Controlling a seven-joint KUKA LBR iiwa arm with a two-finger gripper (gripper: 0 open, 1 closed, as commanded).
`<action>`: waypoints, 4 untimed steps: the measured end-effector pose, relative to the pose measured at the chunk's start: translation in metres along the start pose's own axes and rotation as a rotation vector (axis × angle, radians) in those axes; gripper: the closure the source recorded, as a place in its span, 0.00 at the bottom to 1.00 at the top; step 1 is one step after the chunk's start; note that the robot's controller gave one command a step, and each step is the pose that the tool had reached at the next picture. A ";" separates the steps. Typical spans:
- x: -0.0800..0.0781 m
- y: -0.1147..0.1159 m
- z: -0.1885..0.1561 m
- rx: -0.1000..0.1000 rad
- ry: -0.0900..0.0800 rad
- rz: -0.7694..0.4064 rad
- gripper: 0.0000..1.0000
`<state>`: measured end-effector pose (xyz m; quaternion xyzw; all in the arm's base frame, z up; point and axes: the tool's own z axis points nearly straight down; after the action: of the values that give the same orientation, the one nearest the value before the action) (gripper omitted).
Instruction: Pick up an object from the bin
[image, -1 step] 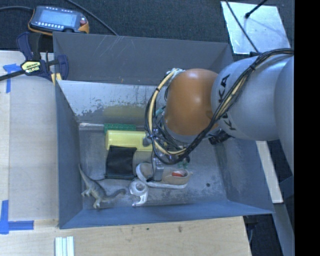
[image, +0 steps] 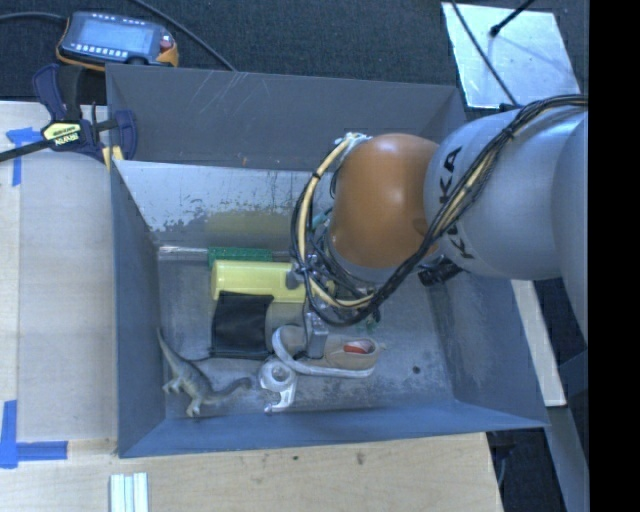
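Here's the arm (image: 520, 190), reaching in from the right, its orange wrist cover (image: 385, 200) hanging over the middle of the grey bin (image: 450, 330), and the jaws are low, right down near the floor. Directly under them lies a small white shoe with a red lining (image: 350, 358), near the front wall, about midway along it. Its long axis runs left to right across the view, and the jaws are over its left half, with the red-lined opening just off to their right. Whether the jaws are apart or together, I cannot tell: the wrist and cables hide them from here. Close neighbours: a black pouch-like thing (image: 240, 325) just to the left, a yellow block (image: 250, 278) behind that, and a small silvery fitting (image: 277, 383) touching or nearly touching the shoe's left end. A grey toy lizard (image: 195, 382) lies in the front left corner, well clear. My read is that the shoe is the target. The grasp should close across its narrow width, from back to front, not along its length, and stay clear of that silvery piece.
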<state>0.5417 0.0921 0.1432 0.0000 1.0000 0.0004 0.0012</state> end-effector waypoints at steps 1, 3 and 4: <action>-0.012 0.007 0.010 0.001 -0.004 -0.039 0.00; -0.079 0.027 0.055 0.000 -0.004 -0.140 0.00; -0.032 0.046 0.065 -0.004 -0.022 -0.235 1.00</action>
<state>0.5735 0.1378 0.0782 -0.1175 0.9930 0.0021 0.0121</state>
